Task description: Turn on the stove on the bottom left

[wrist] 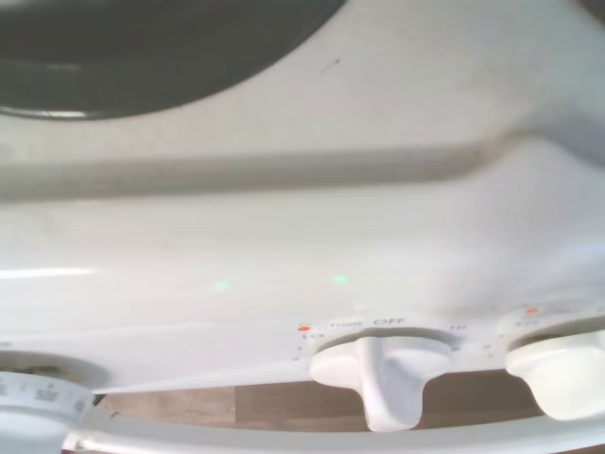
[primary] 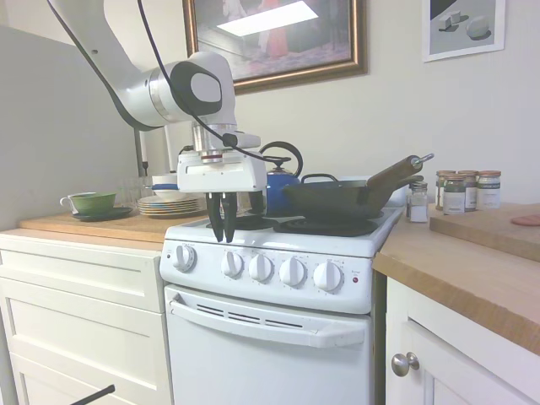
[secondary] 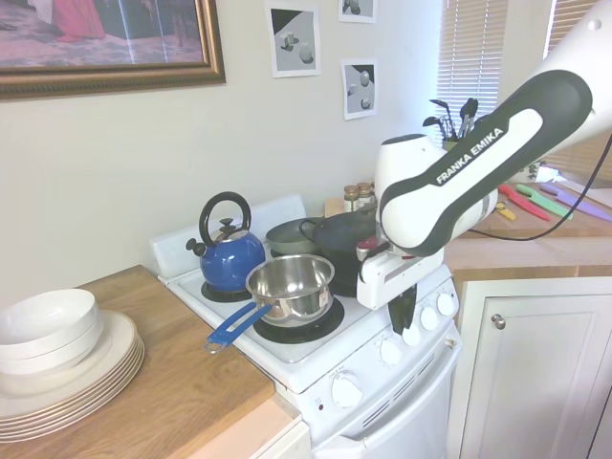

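First exterior view: the gripper (primary: 223, 237) hangs fingers-down over the front edge of the stove (primary: 278, 337), fingers nearly together and holding nothing, at about 12 o'clock above the second knob (primary: 232, 264). A wok (primary: 337, 196) sits at its 2 o'clock.

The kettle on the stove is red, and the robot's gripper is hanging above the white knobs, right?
Not quite. The kettle is blue, not red; the second exterior view shows it plainly at the back of the stove. The rest holds: the gripper does hang just above the row of white knobs.
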`<state>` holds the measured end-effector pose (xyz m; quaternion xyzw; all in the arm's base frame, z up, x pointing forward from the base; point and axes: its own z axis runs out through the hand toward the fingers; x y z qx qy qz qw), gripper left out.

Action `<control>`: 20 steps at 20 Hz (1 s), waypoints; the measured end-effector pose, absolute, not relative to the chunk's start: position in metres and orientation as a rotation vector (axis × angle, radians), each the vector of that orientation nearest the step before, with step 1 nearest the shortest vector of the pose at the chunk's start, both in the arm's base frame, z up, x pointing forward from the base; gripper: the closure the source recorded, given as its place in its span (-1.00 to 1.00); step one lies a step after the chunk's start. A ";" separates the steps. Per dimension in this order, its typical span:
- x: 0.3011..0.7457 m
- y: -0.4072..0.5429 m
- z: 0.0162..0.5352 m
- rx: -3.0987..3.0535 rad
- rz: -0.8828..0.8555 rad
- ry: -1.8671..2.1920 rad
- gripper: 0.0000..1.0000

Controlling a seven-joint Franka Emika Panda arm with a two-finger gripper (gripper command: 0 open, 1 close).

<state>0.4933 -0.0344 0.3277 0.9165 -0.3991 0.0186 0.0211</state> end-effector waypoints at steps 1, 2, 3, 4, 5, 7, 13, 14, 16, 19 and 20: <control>0.493 -0.035 0.326 2.840 0.059 -1.235 1.00; 0.493 -0.035 0.324 2.840 0.059 -1.235 1.00; 0.493 -0.036 0.322 2.839 0.060 -1.236 1.00; 0.493 -0.036 0.321 2.840 0.062 -1.235 1.00; 0.493 -0.036 0.319 2.840 0.063 -1.234 1.00; 0.494 -0.036 0.315 2.841 0.066 -1.232 1.00; 0.496 -0.042 0.307 2.838 0.069 -1.243 1.00; 0.496 -0.044 0.306 2.836 0.068 -1.245 1.00; 0.496 -0.045 0.304 2.836 0.068 -1.247 1.00; 0.497 -0.044 0.304 2.838 0.072 -1.244 1.00; 0.497 -0.043 0.304 2.839 0.073 -1.241 1.00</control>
